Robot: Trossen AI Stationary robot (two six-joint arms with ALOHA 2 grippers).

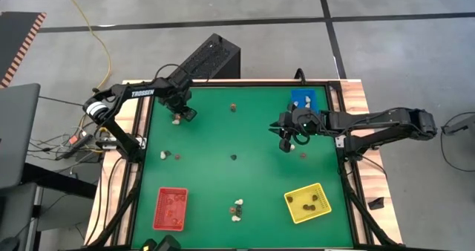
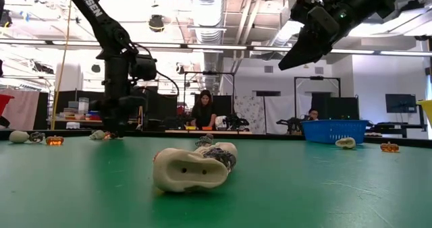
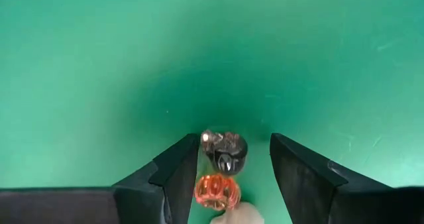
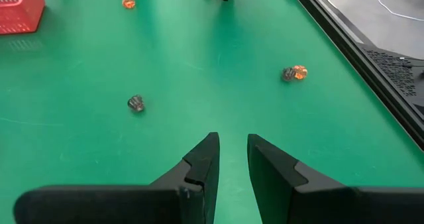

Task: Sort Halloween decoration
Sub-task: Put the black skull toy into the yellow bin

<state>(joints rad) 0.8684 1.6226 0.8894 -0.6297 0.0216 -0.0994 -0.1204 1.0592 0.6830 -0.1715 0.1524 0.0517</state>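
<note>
My left gripper [image 1: 179,116] is down at the green table's far left and open. Between its fingers lie a dark trinket [image 3: 224,150], an orange one [image 3: 215,191] and a cream one [image 3: 242,215]; I cannot tell whether a finger touches them. My right gripper [image 1: 286,142] hangs high above the table's right half [image 2: 304,49], empty, its fingers a narrow gap apart [image 4: 233,151]. Other trinkets lie loose on the table: two far centre [image 1: 233,107], one at the middle [image 1: 233,157], three at the left [image 1: 165,155], two by the right arm [image 1: 303,155], and a cluster at the near centre [image 1: 237,209].
A red tray [image 1: 170,208] sits near left and a yellow tray [image 1: 308,203] near right, both with trinkets inside. A blue tray [image 1: 303,99] sits far right. Black rails [image 1: 343,154] edge the table. People sit in the room beyond [image 2: 204,110].
</note>
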